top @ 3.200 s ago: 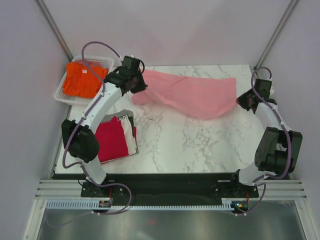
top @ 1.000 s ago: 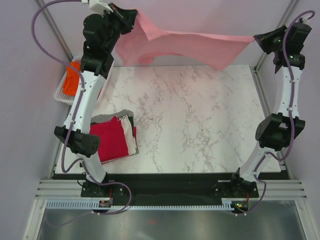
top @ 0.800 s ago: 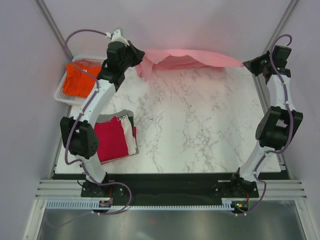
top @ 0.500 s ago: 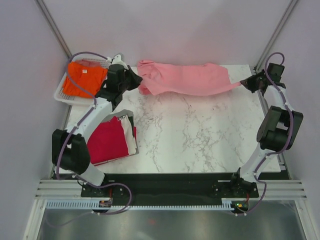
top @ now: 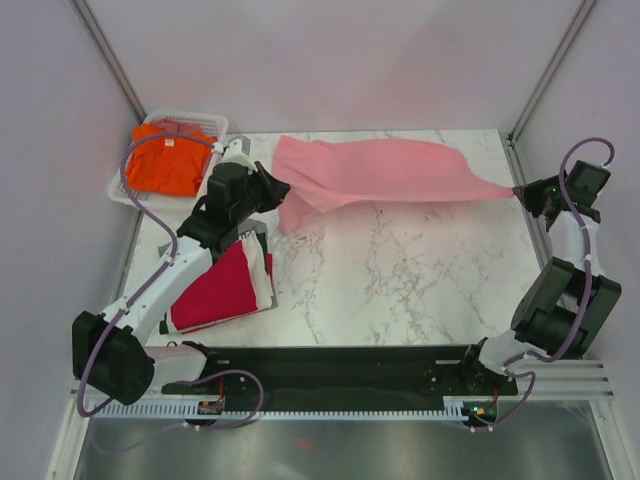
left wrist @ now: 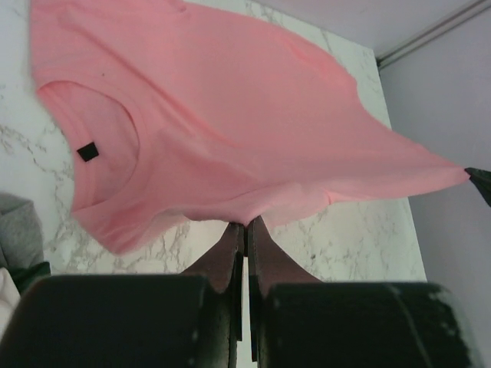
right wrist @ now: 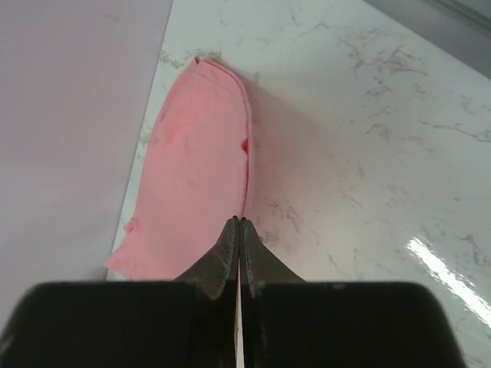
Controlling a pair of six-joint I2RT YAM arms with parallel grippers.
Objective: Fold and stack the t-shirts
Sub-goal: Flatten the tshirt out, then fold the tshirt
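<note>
- The pink t-shirt [top: 380, 172] hung high in the air between both arms a second ago. It has now come down over the far part of the marble surface [top: 400, 290], drawn out long from left to right.
- The left arm [top: 195, 245] has its jaws pressed together, pinching the shirt's near edge. The wrist view shows the neckline and its black label [left wrist: 87, 151] off to the left.
- The right arm [top: 575, 215] has swung out to the right edge. Its jaws are also closed tight, nipping the opposite end of the shirt, which narrows to a taut point there.
- A loose corner sags beside the left jaws. Whether the rest lies flat on the surface cannot be told.
- This looks like the spreading step. The shirt is almost laid out and its folds are not yet begun.
- The red t-shirt [top: 215, 290] tops the folded pile near the left arm.
- An orange t-shirt [top: 163, 165] waits in the white basket [top: 215, 122].
</note>
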